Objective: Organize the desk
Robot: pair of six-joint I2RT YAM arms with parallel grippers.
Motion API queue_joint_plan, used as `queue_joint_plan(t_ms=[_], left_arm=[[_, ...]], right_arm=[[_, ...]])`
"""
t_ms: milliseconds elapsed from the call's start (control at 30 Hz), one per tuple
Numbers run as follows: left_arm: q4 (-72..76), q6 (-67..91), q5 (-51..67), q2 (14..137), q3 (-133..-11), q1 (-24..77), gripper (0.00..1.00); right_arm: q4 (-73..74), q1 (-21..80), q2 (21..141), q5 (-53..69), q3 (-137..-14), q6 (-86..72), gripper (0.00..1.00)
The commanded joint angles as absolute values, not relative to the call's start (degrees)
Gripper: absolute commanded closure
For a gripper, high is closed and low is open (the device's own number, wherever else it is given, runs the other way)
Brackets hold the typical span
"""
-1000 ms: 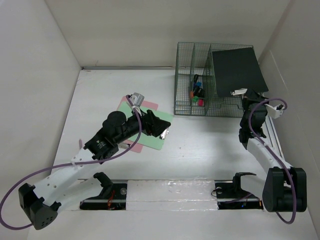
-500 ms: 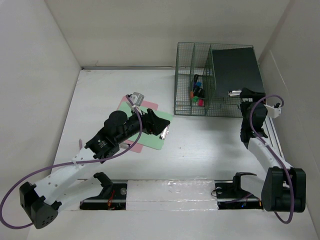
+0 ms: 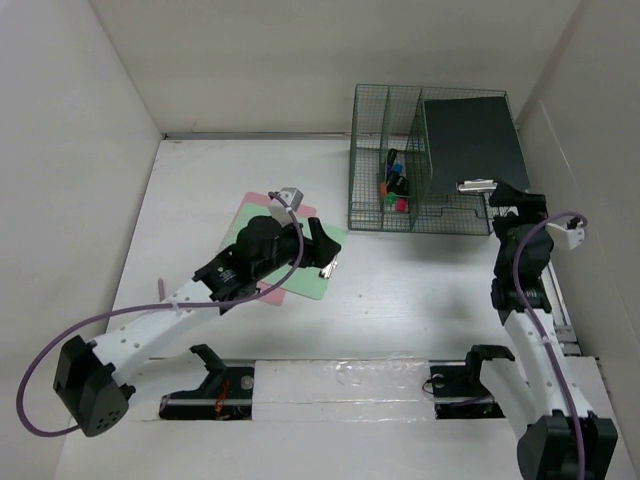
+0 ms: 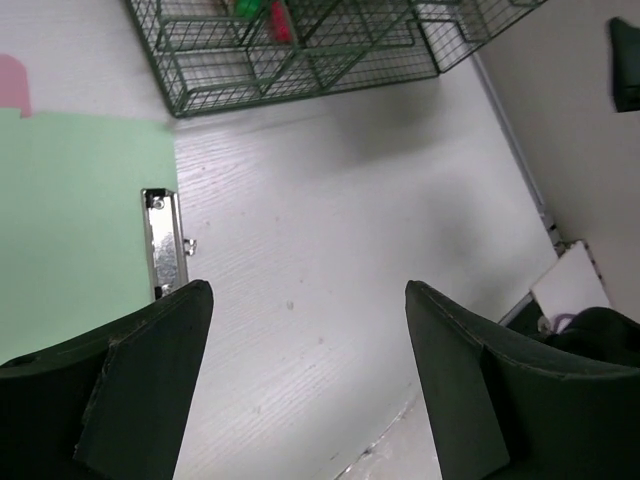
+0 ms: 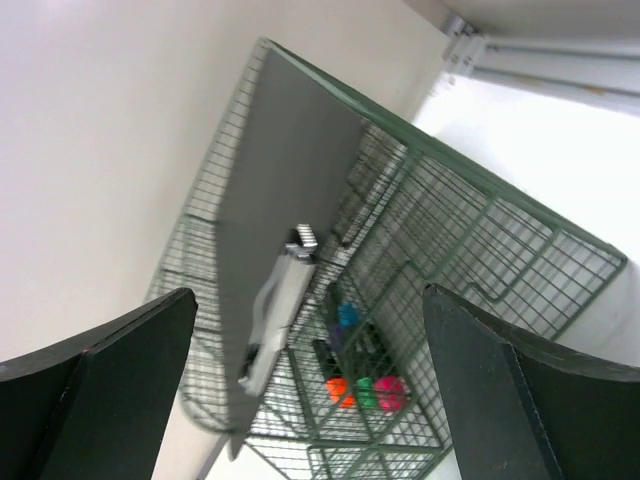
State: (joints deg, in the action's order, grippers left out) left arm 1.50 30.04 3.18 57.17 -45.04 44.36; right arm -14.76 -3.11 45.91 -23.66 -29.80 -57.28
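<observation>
The white desk carries a green clipboard lying flat left of centre, on a pink sheet. My left gripper hovers open over the clipboard's right edge. In the left wrist view its metal clip lies just beyond the left finger, and the gripper holds nothing. A dark grey clipboard stands upright in the right compartment of the green wire rack. My right gripper is open just in front of it, apart from its silver clip.
Coloured markers sit in the rack's middle compartment. White walls close in the desk on the left, back and right, the right wall close beside the rack. A taped rail runs along the near edge between the arm bases.
My right gripper opened and let go of the dark clipboard, which settled upright in the rack, and the arm drew back. My left gripper shifted slightly farther over the green clipboard.
</observation>
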Motion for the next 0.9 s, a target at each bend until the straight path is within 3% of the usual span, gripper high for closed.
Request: queue_joint_plan(t_ms=[0,233,400,500,533,700,867], left_arm=[[2.1,30.3,0.5,60.0,-44.3,45.0,0.26],[3.5,32.6,-17.7,69.6,-41.0,53.8,0.16],[3.8,30.0,-20.8,78.2,-43.0,53.8,0.15],[4.3,27.0,-22.4,84.2,-45.6,52.7,0.16],[4.6,26.5,-20.8,85.4,-46.6,52.0,0.17],[8.0,24.4,-19.4,92.4,-48.2,50.7,0.21],[7.6,22.9,-20.0,96.1,-50.9,50.7,0.23]], right_arm=[[-11.6,-3.4,40.4,-23.7,-30.4,-54.4,0.0],[-4.0,-3.4,33.9,-20.0,-31.1,-46.0,0.0],[-0.8,-3.4,26.4,-18.2,-28.1,-42.0,0.02],[2.4,-3.4,22.2,-17.5,-25.9,-41.7,0.16],[2.5,-3.4,19.9,-16.4,-25.3,-41.7,0.33],[3.0,-1.2,17.6,-10.1,-22.5,-39.0,0.66],[0.7,-0.6,18.9,-7.3,-20.0,-39.8,0.67]])
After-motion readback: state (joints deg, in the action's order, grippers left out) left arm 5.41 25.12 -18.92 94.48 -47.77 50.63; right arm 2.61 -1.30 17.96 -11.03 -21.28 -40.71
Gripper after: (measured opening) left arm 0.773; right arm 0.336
